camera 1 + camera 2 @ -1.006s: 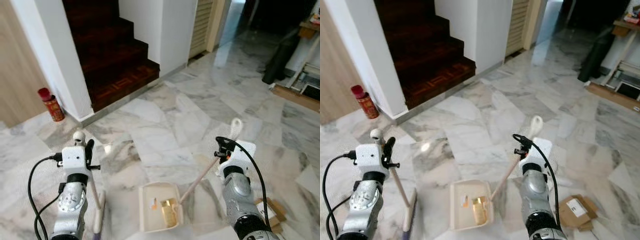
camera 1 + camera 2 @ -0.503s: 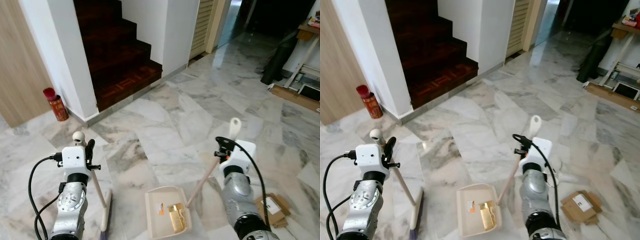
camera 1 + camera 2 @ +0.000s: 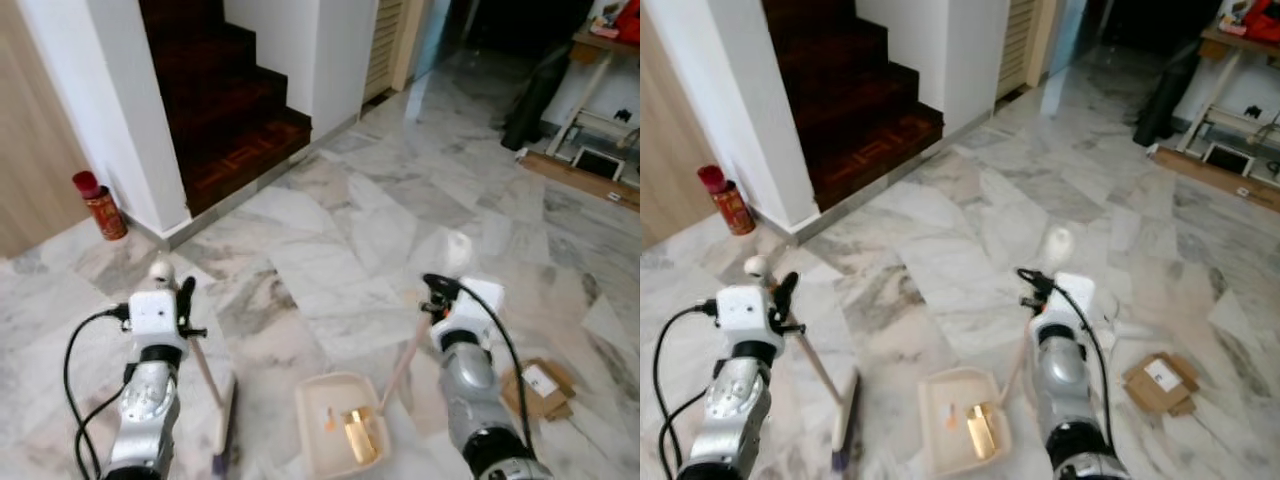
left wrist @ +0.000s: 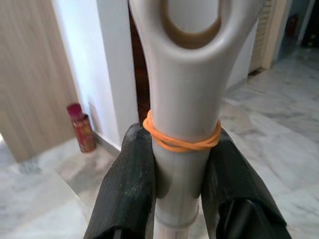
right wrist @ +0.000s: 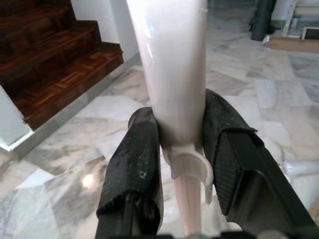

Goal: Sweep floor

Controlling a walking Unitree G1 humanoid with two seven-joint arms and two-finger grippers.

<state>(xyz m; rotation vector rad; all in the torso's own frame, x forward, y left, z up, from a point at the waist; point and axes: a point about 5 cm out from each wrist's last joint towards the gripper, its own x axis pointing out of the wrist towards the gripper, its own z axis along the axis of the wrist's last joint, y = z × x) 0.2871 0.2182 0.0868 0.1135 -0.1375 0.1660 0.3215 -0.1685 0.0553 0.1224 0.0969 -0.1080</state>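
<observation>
The left gripper (image 4: 179, 164) is clenched on the broom handle (image 4: 185, 99), its two black fingers (image 4: 130, 179) pressing the pale shaft just below an orange rubber band (image 4: 182, 142). The right gripper (image 5: 180, 164) is likewise clamped around the dustpan handle (image 5: 172, 64). In the left eye view the broom (image 3: 222, 415) leans from the left gripper at lower left of the frame down to its head on the marble floor (image 3: 380, 210). The cream dustpan (image 3: 343, 435) lies at bottom centre with a gold wrapper (image 3: 360, 440) and a small orange scrap (image 3: 328, 422) inside.

Compared with a second ago, the whole view has swung: the staircase (image 3: 225, 110) and the red can (image 3: 100, 205) sit a little differently and more of the room at upper right shows, so the robot is turning or stepping, with some blur. The pan has shifted along with the body and keeps its contents, and the broom head stays just left of it.

That reads as the robot carrying both tools toward fresh ground. A flattened cardboard piece (image 3: 538, 385) lies at lower right, near the right arm, and looks like the likely next target.
</observation>
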